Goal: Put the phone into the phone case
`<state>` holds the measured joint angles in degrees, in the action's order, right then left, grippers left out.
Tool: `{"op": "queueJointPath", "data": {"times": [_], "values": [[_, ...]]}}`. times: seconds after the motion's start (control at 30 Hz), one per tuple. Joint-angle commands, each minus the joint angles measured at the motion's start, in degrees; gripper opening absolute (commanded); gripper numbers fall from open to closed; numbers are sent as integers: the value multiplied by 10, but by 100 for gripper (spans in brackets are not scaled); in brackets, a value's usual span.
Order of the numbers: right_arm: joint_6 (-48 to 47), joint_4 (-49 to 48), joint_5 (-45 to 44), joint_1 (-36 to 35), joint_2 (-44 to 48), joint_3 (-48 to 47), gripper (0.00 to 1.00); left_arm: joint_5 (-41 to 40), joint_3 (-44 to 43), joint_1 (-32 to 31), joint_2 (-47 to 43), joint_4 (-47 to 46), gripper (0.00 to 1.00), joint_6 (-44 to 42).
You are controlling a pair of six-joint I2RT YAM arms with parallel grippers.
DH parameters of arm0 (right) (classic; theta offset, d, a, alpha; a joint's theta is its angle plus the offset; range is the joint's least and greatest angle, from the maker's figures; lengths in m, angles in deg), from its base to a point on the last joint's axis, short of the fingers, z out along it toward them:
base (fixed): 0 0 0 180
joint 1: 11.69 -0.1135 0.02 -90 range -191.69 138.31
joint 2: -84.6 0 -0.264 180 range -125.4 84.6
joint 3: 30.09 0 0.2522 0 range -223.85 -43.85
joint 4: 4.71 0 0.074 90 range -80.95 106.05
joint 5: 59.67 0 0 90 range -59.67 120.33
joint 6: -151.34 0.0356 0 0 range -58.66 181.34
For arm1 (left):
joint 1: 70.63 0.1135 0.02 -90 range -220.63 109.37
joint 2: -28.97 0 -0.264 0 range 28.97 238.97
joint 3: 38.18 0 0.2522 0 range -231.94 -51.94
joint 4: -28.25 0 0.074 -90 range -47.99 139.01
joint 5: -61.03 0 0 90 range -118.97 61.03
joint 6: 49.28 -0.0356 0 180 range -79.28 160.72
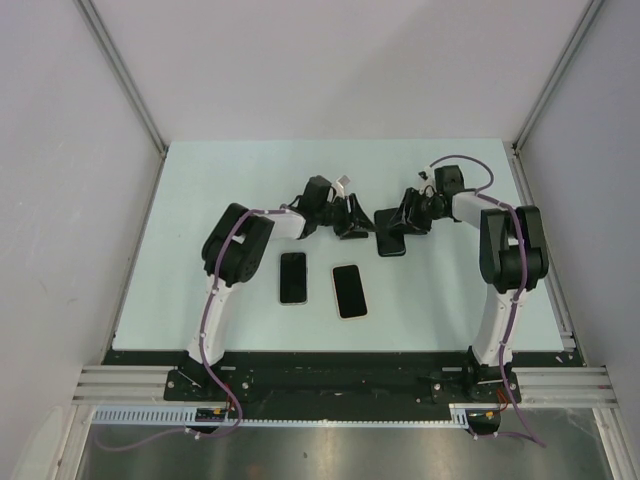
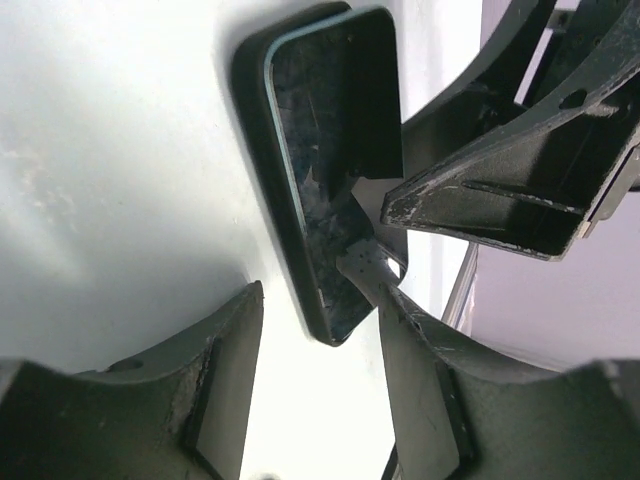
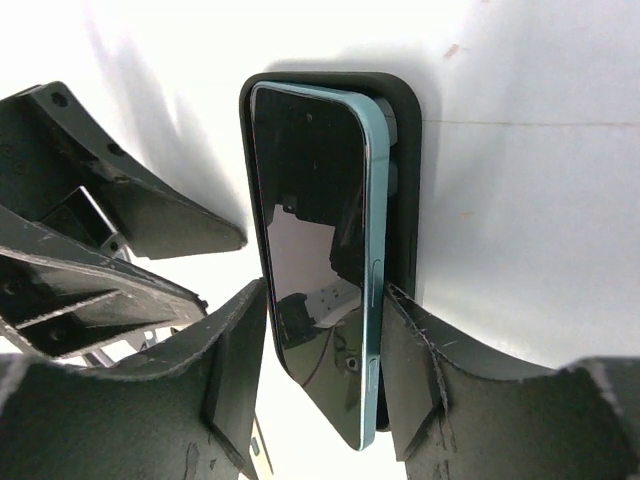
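Worktop (image 1: pixel 200 200): pale and smooth, so I judge things will slide on it when pushed.
Case (image 3: pixel 408 140): black and lying flat at the centre of the top view. It looks soft-rimmed and light, so I expect it to skid or flex unless pinned.
Phone (image 3: pixel 305 200): half seated, with one long edge down in the case and the teal edge tilted up out of it. I judge it stiff, fairly light and slick on its glass face, which should not take fingertip pressure.
Spare phone (image 1: pixel 293 277): flat, lower left of centre, with a second spare (image 1: pixel 349 290) just beside it.
Right pincer (image 3: pixel 325 300): part open astride the phone's lower end, with one finger on its low edge and the other by the case wall.
Left pincer (image 2: pixel 305 285): spread apart, gripping nothing, with one tip touching the case end.
Hold: grip by the long metal edges, then press the raised edge down while the case is steadied.
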<state>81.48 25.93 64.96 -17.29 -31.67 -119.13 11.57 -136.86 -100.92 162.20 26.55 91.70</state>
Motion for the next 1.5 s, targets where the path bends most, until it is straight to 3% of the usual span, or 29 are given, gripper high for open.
{"op": "queueJointPath", "data": {"times": [0.0, 0.2, 0.43, 0.57, 0.67, 0.93, 1.07, 1.17, 1.47], "values": [[-4, 39, -75, 12, 37, -16, 53, -26, 4, 8, -35, -24, 55, 7], [-8, 48, -97, 13, 56, -21, 54, -33, -16, 9, -12, -24, 55, 18], [-14, 82, -141, 13, 74, -26, 48, -34, -35, 9, 8, -30, 45, 37], [-25, 98, -147, 15, 79, -39, 56, -38, -43, 8, 16, -29, 45, 35], [-25, 109, -163, 17, 79, -48, 55, -34, -54, 6, 27, -29, 44, 38], [-22, 117, -197, 31, 88, -48, 40, -37, -86, -10, 53, -26, 31, 43], [-27, 114, -242, 36, 73, -50, 11, -39, -101, -16, 65, -22, 27, 47], [-31, 116, -262, 36, 59, -54, 7, -38, -115, -21, 76, -22, 26, 53], [-42, 103, -300, 10, 18, -76, 7, -27, -150, -30, 108, -29, 26, 74]]}}
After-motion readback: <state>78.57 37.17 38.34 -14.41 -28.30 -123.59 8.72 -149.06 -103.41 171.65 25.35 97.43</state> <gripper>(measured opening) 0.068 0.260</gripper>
